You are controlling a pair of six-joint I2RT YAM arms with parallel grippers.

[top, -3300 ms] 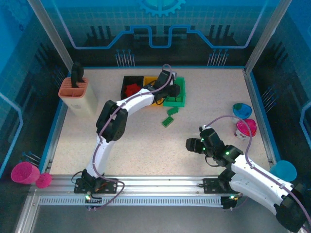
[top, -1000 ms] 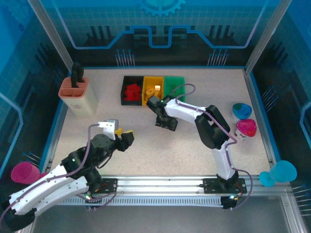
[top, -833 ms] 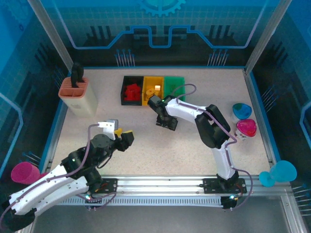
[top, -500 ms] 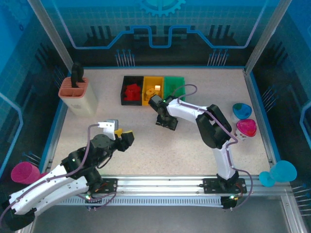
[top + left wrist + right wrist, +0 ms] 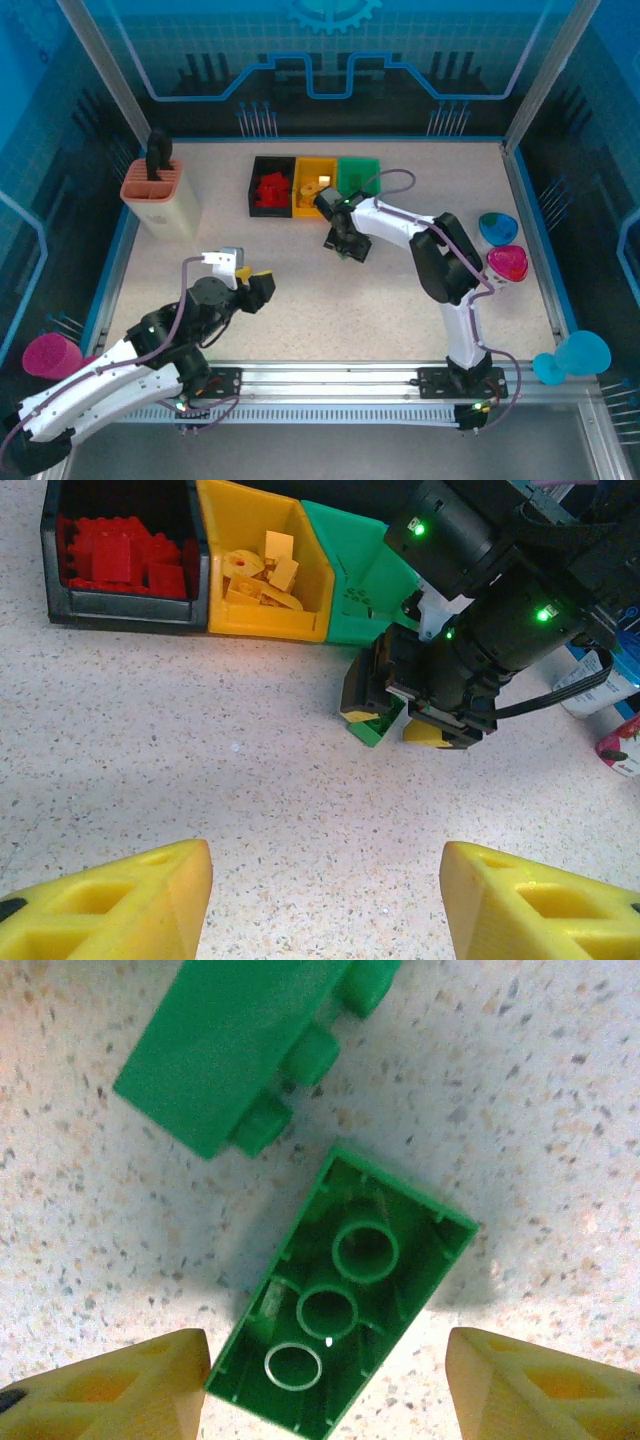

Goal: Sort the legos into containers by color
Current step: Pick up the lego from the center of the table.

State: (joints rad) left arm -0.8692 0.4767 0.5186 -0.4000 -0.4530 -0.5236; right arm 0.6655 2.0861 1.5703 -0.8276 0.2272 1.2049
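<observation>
Two yellow fingertips (image 5: 100, 1385) of the R gripper (image 5: 325, 1390) are spread wide, pointing down at the table (image 5: 560, 1110). One green lego (image 5: 345, 1290) lies underside-up between them, and as far as I can see neither pad touches it. A 2nd green lego (image 5: 230, 1050) lies just beside it on its side, studs facing the first. On the L wrist cam I see the R gripper down low over the tabletop, just in front of the green bin (image 5: 350, 585). Next in the row is the yellow bin (image 5: 265, 620) w/ yellow pcs (image 5: 262, 568), then the black bin (image 5: 120, 610) w/ red bricks (image 5: 115, 560). The L gripper (image 5: 325, 900) is spread too w/ nothing in it, nearer the bases and well apart from the bins.
</observation>
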